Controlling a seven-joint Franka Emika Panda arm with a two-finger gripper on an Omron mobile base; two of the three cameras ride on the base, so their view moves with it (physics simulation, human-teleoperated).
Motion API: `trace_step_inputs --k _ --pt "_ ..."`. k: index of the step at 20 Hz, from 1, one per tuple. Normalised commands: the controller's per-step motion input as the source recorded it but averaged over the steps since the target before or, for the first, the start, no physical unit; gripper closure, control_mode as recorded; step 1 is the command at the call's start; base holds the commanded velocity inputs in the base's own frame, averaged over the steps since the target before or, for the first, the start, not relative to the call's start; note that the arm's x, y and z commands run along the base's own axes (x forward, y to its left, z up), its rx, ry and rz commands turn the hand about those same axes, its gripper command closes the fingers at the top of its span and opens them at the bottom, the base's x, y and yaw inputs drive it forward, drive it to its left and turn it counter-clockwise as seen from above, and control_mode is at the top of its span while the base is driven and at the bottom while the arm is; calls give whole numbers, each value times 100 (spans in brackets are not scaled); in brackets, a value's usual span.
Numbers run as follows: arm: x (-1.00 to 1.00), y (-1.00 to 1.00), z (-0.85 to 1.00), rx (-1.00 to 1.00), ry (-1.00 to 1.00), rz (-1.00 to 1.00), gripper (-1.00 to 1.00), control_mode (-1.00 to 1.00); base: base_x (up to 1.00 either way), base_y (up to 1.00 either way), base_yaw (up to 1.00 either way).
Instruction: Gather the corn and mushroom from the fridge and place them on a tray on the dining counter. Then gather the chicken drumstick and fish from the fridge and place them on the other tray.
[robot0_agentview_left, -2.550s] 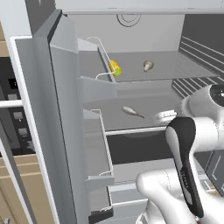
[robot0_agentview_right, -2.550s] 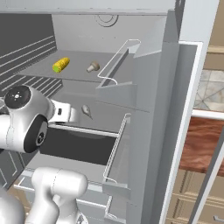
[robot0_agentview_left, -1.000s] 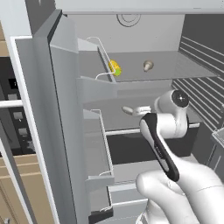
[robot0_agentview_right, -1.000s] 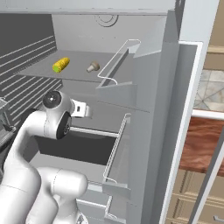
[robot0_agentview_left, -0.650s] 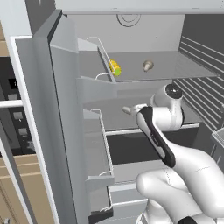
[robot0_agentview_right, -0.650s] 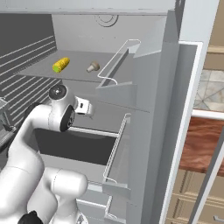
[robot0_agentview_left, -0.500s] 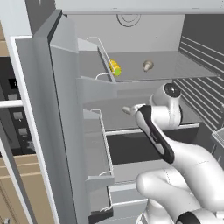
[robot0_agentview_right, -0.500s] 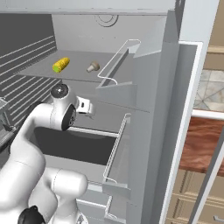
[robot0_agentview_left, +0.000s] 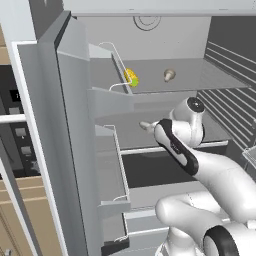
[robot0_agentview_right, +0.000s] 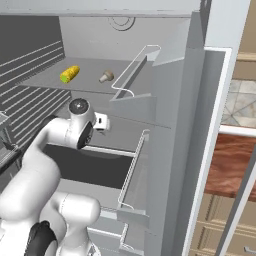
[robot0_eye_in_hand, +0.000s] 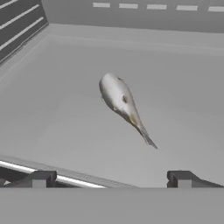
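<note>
Silvery tapered fish (robot0_eye_in_hand: 121, 104) on smooth grey shelf (robot0_eye_in_hand: 52, 109), jaws wide apart

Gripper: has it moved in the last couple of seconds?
Yes. The gripper has swung up and into the fridge, toward the middle shelf holding the fish.

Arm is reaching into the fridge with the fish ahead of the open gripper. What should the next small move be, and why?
Probably ease the gripper forward and down over the fish. The hand view shows the fingertips spread wide with the fish lying loose on the shelf ahead of them, not yet between them, so closing now would likely grab nothing.
</note>
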Motion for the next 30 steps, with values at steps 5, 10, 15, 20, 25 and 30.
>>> trace_step_inputs --k 5,10,15,20,25,30 --pt "30 4 -11 0 0 6 -100 -100 0 0 0" --pt "29 0 -17 0 0 0 -100 -100 0 0 0" --pt "28 0 -1 0 0 0 -100 -100 0 0 0" --pt "29 0 -10 0 0 0 -100 -100 0 0 0" --pt "23 7 -17 0 1 0 -100 -100 0 0 0" --pt "25 2 -8 0 0 0 -100 -100 0 0 0"
